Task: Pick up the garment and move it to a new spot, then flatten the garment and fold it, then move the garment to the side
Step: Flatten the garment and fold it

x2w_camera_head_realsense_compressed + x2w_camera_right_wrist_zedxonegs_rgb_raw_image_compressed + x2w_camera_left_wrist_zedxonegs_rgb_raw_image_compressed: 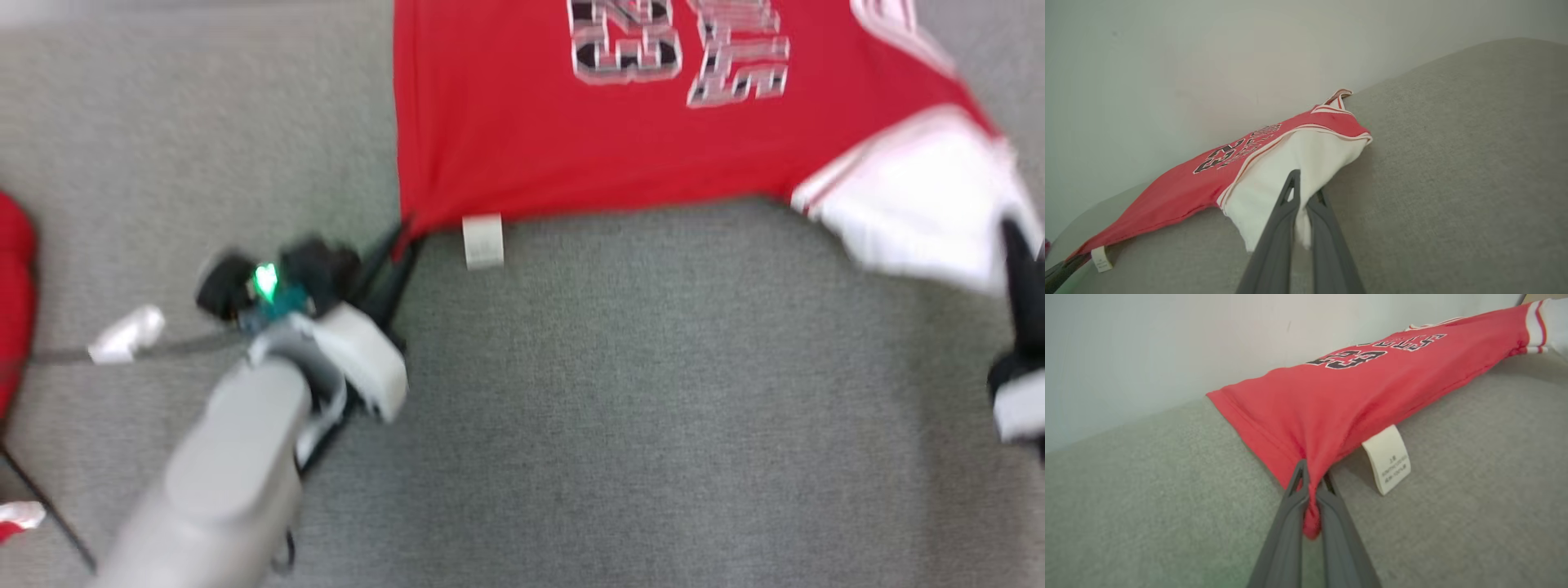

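**Gripper state.** The left gripper (1310,475) is clamped on the garment (571,147) at a hem corner. Red cloth is bunched between the two fingers, and a small tuft pokes back past the pinch. The right gripper (1303,185) is clamped on the edge of the white sleeve (1294,163). Its fingers are drawn together, with a thin strip of white cloth between them.

**Garment position.** The garment extends forward from both sets of fingertips and is stretched between the two grippers. Its near edge is lifted slightly off the grey surface (653,408). The far part rests on that surface.

**Fault conditions.**
- Slip at the right gripper: the pinch holds only a narrow margin of sleeve. A hard or uneven pull is likely to strip it free.
- Slip at the left gripper: the cloth is gathered into a thick wad rather than held flat, so it may work loose under tension.
- Skew: if one arm leads the other, the cloth is likely to twist and wrinkle rather than lie flat.
- Drag: the napped surface may catch the far part and cause it to bunch.
- The care label (1387,459), just beside the left fingertips, may tuck under the hem.

**Markings.** The chest print reads "23" in black with white outline. The block lettering beside it is not legible. The care label print is too small to read.
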